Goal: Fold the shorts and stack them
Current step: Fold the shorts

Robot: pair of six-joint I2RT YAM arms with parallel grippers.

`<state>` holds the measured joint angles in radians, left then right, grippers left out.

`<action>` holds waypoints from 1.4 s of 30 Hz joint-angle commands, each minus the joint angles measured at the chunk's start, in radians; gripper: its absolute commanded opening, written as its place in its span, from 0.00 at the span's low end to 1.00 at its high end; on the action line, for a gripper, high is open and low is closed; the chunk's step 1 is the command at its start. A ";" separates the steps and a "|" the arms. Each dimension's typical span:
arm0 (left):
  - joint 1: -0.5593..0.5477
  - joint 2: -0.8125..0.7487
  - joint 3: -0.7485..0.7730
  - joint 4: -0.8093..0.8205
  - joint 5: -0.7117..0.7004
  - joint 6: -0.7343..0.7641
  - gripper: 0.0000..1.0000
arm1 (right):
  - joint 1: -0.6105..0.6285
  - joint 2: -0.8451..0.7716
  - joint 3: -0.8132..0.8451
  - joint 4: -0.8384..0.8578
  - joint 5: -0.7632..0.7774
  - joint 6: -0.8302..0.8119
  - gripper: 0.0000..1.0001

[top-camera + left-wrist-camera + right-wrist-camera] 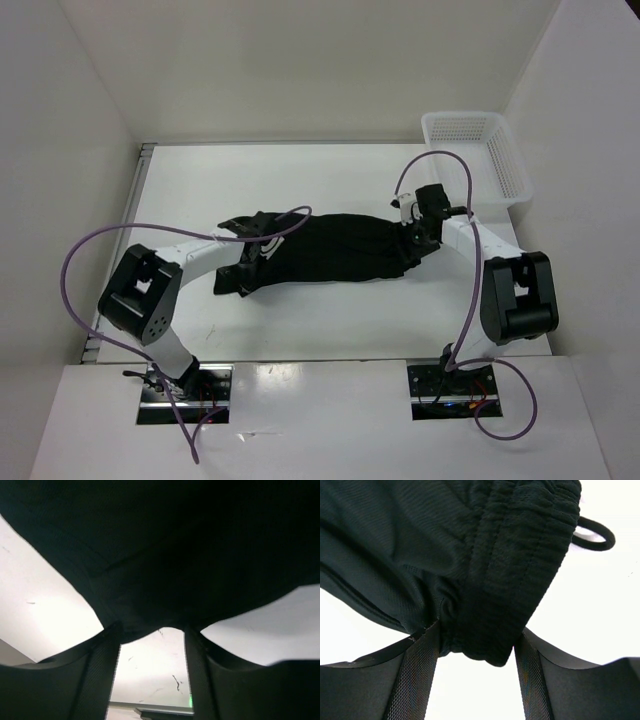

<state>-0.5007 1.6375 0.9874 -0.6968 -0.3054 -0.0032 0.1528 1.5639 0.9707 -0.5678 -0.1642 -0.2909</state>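
The black shorts [330, 250] lie stretched left to right across the middle of the white table. My left gripper [243, 272] is at their left end. In the left wrist view the leg fabric [160, 555] drapes over and between the fingertips of that gripper [152, 630], not yet held. My right gripper [415, 238] is at the right end. In the right wrist view that gripper [477, 645] is part open around the bunched elastic waistband [510, 580]. A drawstring loop [595, 535] sticks out to the right.
A white mesh basket [478, 155] stands at the back right corner, just behind my right arm. White walls close in the table [300, 320] on the left, back and right. Purple cables loop over both arms.
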 commanded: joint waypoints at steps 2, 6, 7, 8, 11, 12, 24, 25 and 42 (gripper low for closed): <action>-0.009 0.041 -0.003 0.011 -0.008 0.003 0.57 | 0.010 -0.054 -0.009 -0.020 -0.023 -0.062 0.64; -0.009 0.041 0.019 -0.023 0.098 0.003 0.47 | 0.010 -0.054 0.002 -0.030 -0.012 -0.082 0.65; -0.009 0.051 0.019 -0.032 0.098 0.003 0.42 | 0.010 -0.054 0.002 -0.030 0.000 -0.096 0.65; -0.009 0.061 0.019 -0.032 0.098 0.003 0.30 | 0.010 -0.054 0.002 -0.030 0.000 -0.114 0.65; -0.009 0.061 0.028 -0.052 0.098 0.003 0.10 | 0.010 -0.054 0.011 -0.030 0.035 -0.183 0.65; -0.009 0.061 0.028 -0.052 0.098 0.003 0.02 | 0.010 -0.054 0.011 -0.030 0.035 -0.203 0.65; -0.009 -0.044 0.102 -0.075 -0.102 0.003 0.00 | 0.010 -0.042 0.043 -0.070 -0.011 -0.272 0.64; -0.009 -0.057 0.102 -0.064 -0.127 0.003 0.00 | 0.010 -0.042 0.043 -0.070 -0.011 -0.283 0.57; 0.175 -0.168 0.169 -0.007 -0.324 0.003 0.00 | 0.048 -0.013 0.112 -0.162 -0.072 -0.401 0.00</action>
<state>-0.3283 1.5303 1.1118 -0.6998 -0.5594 -0.0036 0.1936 1.5467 1.0351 -0.6640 -0.2070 -0.6342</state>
